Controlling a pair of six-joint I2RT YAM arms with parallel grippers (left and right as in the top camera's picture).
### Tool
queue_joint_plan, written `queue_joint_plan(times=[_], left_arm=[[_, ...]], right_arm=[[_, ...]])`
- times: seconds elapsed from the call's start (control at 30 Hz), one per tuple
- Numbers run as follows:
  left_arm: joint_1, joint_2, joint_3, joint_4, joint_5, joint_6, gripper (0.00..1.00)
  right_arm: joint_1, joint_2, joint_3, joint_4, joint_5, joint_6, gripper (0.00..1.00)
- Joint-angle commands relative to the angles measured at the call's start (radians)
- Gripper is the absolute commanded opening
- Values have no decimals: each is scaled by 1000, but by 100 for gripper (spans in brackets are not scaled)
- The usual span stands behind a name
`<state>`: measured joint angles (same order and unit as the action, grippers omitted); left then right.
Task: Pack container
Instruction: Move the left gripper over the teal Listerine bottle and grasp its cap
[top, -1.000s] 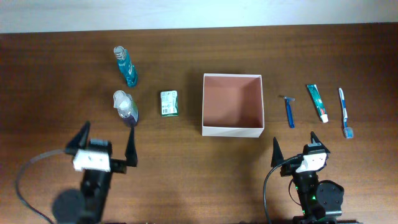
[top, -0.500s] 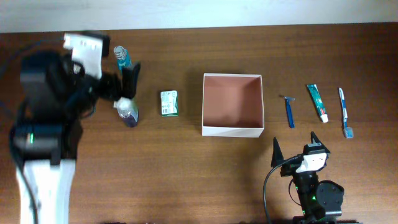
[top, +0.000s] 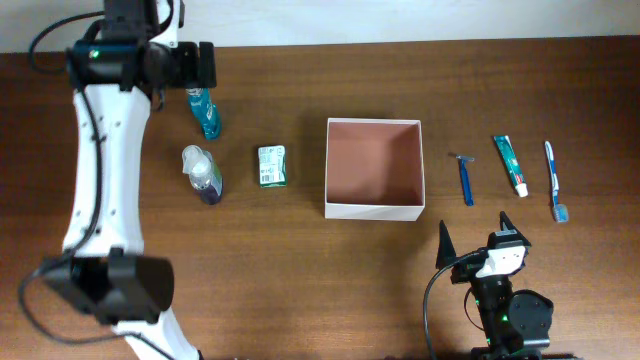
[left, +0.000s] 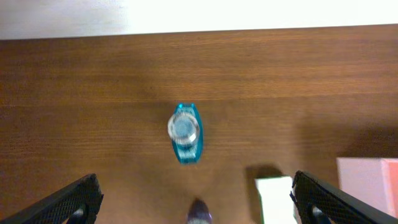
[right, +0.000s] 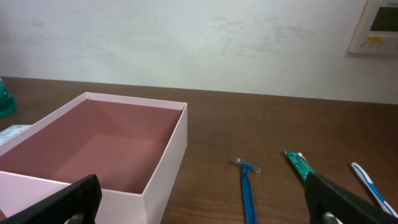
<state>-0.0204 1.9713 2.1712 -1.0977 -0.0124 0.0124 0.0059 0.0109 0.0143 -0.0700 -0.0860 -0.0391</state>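
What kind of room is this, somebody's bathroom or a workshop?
Probably a robot test room, not a home: a white robot arm over a dark wooden table, a plain white wall, and toiletries like a blue razor lined up beside an empty square cardboard box.

Open cardboard container (top: 375, 168) at table centre

Square, shallow, lidless; white outer walls, reddish-brown inside, nothing in it. It sits flat and upright on the wooden tabletop.

The left arm (top: 95, 150) has white links and black joints. The right tool (top: 473, 221) has black pointed fingers (top: 445, 248), a white block (top: 503, 257) and a black cable (top: 427, 300).
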Motion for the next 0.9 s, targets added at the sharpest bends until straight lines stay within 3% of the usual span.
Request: queue_joint_plan(times=[0.0, 0.33, 0.87], left_arm=[[-1, 82, 60, 19, -44, 30, 99], [3, 224, 59, 147, -90, 29, 99], [4, 305, 54, 71, -89, 29, 99]], right_arm=[[-7, -7, -9, 0, 9, -5, 99], [-7, -7, -9, 0, 9, -5, 99], [-7, -7, -9, 0, 9, -5, 99]])
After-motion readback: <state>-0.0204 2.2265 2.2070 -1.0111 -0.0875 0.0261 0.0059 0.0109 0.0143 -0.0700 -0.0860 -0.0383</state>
